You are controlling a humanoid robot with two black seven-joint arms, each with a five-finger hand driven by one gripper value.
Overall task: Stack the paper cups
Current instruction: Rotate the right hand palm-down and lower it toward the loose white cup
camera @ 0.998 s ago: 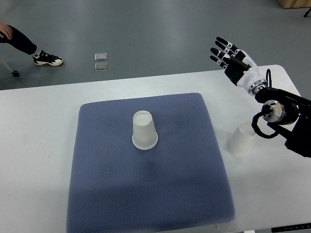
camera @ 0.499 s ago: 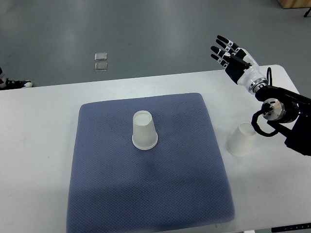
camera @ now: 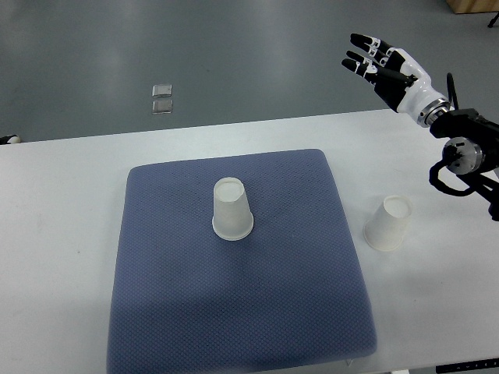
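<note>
On the white rectangular table (camera: pixel 70 202), a square blue-grey quilted fabric mat (camera: pixel 234 312) is lying flat, and its soft, finely dimpled weave is probably serving to keep light cups from sliding or tipping. Near the mat's middle, a translucent white paper cup (camera: pixel 232 209) is standing upside down, its wide rim resting on the cloth and its narrower flat base facing up; set this way it is offering a stable cone for another cup to slip over. Off the mat's right edge, a second white paper cup (camera: pixel 388 223) is sitting inverted on the bare tabletop, apart from the mat and well apart from the first cup, so nothing is stacked yet. Both cups are looking thin-walled, smooth and tapered, likely to dent under a hard squeeze.

Above the table's far right corner, the black-and-white jointed right hand (camera: pixel 390 68) is hovering high with its fingers (camera: pixel 360 53) spread apart and holding nothing; it is pointing away over the grey floor (camera: pixel 249 54), well apart from the nearer cup. Two small clear square tiles (camera: pixel 162 99) are lying on that floor.
</note>
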